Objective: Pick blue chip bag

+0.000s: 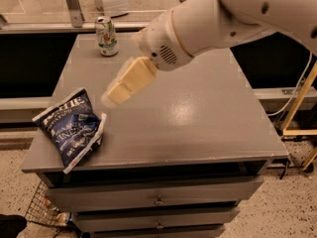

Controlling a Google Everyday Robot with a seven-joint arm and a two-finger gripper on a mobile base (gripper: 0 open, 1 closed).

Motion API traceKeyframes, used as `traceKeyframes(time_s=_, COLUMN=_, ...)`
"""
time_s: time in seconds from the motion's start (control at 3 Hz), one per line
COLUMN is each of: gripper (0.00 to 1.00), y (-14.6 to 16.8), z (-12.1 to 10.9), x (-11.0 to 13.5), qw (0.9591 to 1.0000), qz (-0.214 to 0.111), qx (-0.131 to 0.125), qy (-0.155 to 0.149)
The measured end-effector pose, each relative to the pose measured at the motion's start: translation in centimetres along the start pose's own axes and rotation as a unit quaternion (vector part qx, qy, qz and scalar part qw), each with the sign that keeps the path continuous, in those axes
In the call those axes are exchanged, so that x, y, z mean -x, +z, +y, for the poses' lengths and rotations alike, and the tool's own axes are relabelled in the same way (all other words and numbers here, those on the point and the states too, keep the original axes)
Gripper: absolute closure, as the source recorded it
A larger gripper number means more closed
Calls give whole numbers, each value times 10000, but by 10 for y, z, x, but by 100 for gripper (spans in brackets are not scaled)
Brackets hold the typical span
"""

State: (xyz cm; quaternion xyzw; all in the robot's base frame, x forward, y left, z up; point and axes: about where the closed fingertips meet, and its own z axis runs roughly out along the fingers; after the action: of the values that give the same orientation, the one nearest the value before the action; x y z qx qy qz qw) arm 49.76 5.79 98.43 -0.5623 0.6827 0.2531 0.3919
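The blue chip bag (72, 127) lies flat near the front left corner of the grey cabinet top (198, 118). It is crinkled dark navy with white lettering and white edges. My gripper (113, 97) hangs above the cabinet top, just up and to the right of the bag, its cream fingers pointing down-left toward it. It holds nothing that I can see. The white arm (237, 19) reaches in from the upper right.
A green-and-white drink can (106, 36) stands upright at the back left of the cabinet top. Drawers (158, 200) sit below the front edge. A wire basket (44, 212) is on the floor at the lower left. A wooden frame (302, 108) stands at the right.
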Motion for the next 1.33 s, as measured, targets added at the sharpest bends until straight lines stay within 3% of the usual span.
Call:
traceKeyframes(time_s=0.67, gripper=0, y=83, z=18, x=5, qw=9945, qz=1005, qx=-261, qy=-133)
traceKeyframes(time_s=1.33, gripper=0, y=141, z=40, x=-12, qw=9933, qz=1155, qx=-22, qy=102)
